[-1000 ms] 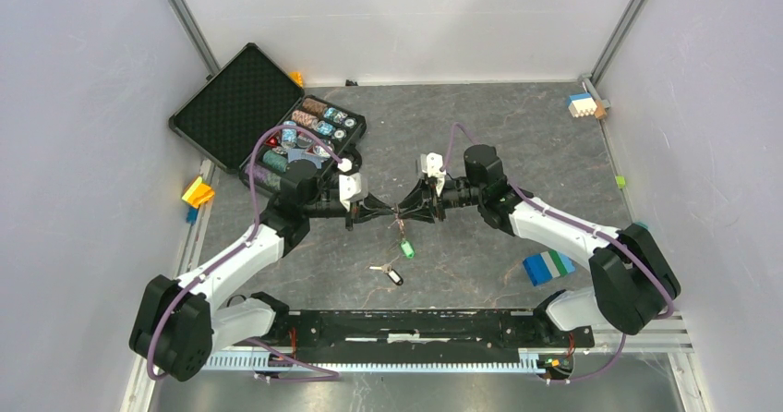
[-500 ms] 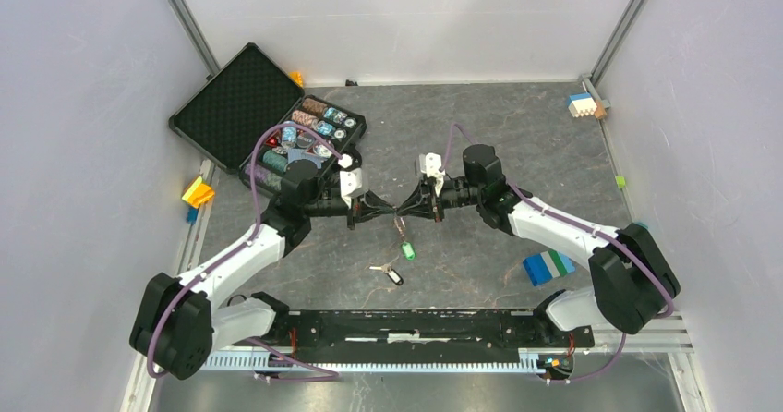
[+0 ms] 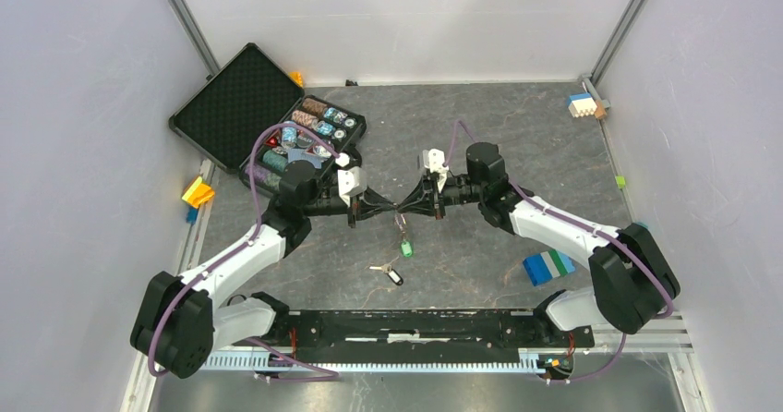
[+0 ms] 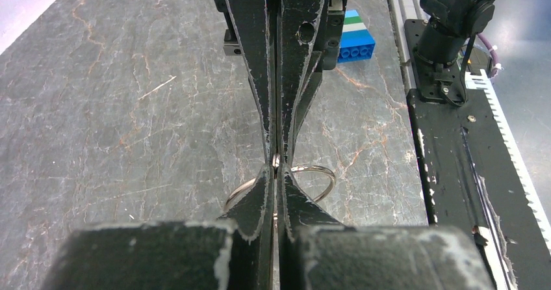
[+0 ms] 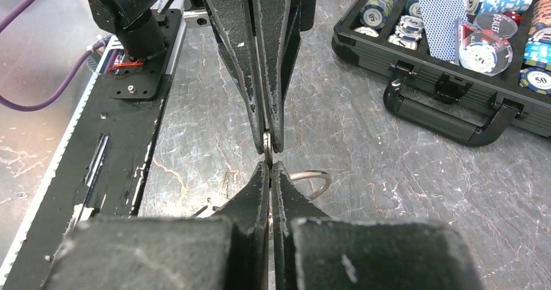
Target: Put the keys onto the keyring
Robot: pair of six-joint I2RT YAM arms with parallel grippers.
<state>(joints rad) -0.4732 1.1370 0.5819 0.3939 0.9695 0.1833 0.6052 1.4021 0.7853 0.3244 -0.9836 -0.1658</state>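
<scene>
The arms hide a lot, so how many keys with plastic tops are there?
2: the green key lies mid-table, the black key just nearer the table's front edge. Others may be hidden.

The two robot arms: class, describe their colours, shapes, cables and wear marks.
Both the left arm and right arm have white link shells between bulky black joints, each trailed by a looping purple cable. The left gripper and right gripper have black, tapering fingers with whitish scuffed edges. A white block sits at each wrist.

Thin silver keyring [image 4: 316, 171] pinched upright — green key [image 3: 405, 248], black key [image 3: 393, 276] nearby.
</scene>
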